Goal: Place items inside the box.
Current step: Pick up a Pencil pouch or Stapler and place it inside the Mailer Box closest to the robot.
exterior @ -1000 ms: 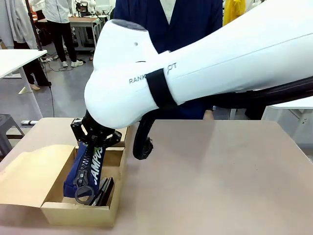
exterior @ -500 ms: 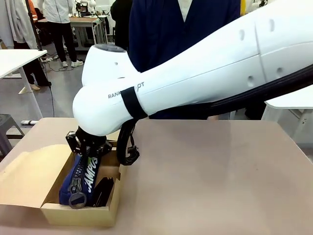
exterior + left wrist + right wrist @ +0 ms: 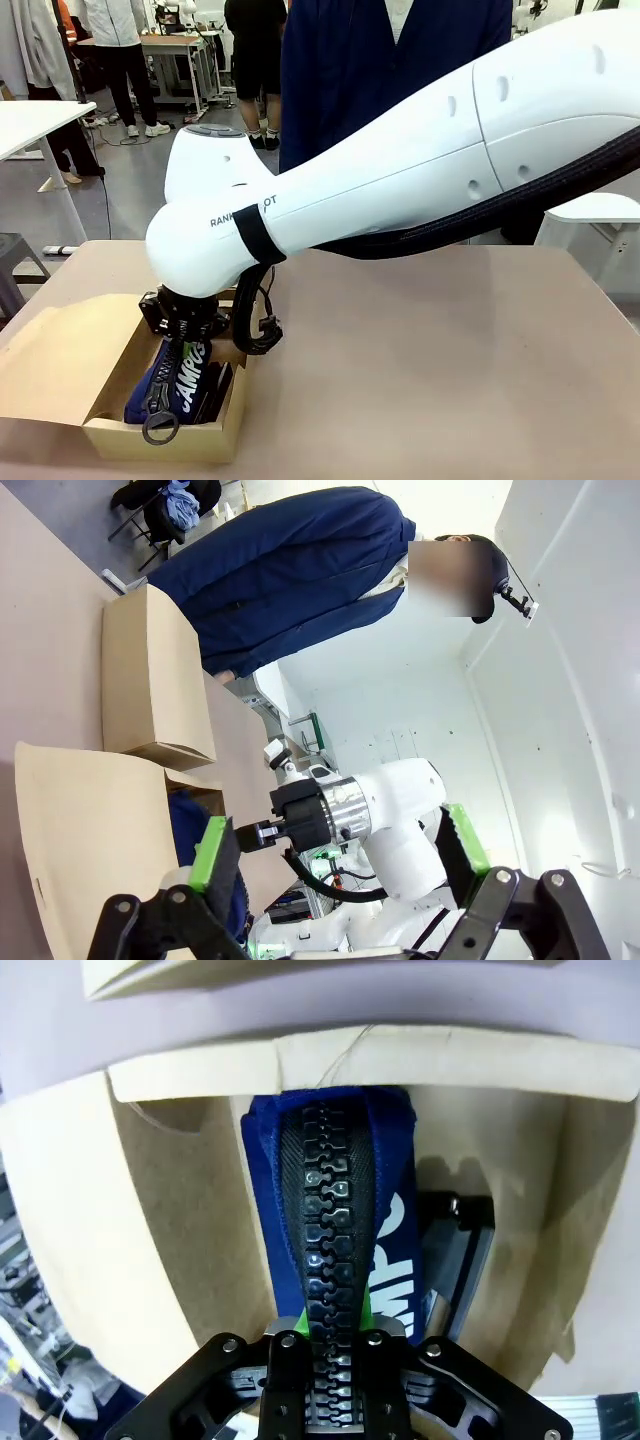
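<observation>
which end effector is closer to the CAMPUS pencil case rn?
Right. The right end effector is shut on the pencil case inside the box; the left end effector is open, back from the box.

The pencil case (image 3: 185,372) is navy with white lettering, the box (image 3: 160,440) plain brown, the staplers (image 3: 465,1250) seemingly black.

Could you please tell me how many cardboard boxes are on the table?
2: the open box holding the pencil case, and a closed box just behind it on the far side.
</observation>
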Tool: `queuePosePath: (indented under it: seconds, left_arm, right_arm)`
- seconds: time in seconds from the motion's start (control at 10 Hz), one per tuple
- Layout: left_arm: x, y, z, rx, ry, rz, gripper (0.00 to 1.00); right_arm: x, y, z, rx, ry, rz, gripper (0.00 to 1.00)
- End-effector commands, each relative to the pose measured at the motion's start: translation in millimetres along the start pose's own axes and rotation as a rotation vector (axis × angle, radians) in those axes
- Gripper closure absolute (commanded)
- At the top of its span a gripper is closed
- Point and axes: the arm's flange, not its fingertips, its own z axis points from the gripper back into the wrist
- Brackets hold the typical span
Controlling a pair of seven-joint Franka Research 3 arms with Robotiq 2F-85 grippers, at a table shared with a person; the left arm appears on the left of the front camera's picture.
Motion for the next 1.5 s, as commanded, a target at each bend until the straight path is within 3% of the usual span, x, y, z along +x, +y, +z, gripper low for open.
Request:
queuePosePath:
  seconds: [0.0,0.2,0.6,0.7,0.8,0.9,1.1,1.2,1.3,1.4]
  left_arm:
    - [-2.2,-1.6,-1.5,-0.017,-0.01,-0.02,0.0]
    - [-2.2,-1.6,-1.5,-0.017,-0.01,-0.02,0.0]
    - [-2.2,-1.6,-1.5,-0.017,-0.01,-0.02,0.0]
    - [-2.2,-1.6,-1.5,-0.017,-0.01,-0.02,0.0]
    - [-2.2,-1.6,-1.5,-0.017,-0.01,-0.02,0.0]
    - [-2.2,-1.6,-1.5,-0.017,-0.01,-0.02,0.0]
    - [-2.2,-1.6,-1.5,-0.017,-0.01,-0.02,0.0]
    - [-2.2,-1.6,-1.5,-0.017,-0.01,-0.02,0.0]
    - [-2.2,-1.6,-1.5,-0.017,-0.01,-0.02,0.0]
    - [-2.2,-1.6,-1.5,-0.017,-0.01,-0.02,0.0]
  right_arm:
    - [3.1,1.5,-0.6,0.014,-0.024,-0.059,0.9]
    - [9.7,-5.5,-3.6,0.039,-0.05,-0.088,0.9]
    - [7.9,-3.5,-10.3,0.014,0.027,-0.052,0.9]
    - [7.2,-3.4,-9.8,0.005,0.032,-0.047,0.48]
    - [6.5,-3.8,-7.5,0.004,0.039,-0.041,0.32]
    - [5.0,-5.5,-1.8,0.011,0.041,-0.042,0.0]
    - [2.7,-14.3,13.4,0.041,0.047,-0.035,0.0]
    - [2.0,-25.8,28.2,0.091,0.054,-0.022,0.08]
    - [-1.8,-49.2,55.6,0.158,0.059,0.012,0.0]
    - [-8.5,-79.8,84.5,0.219,0.07,0.075,0.0]
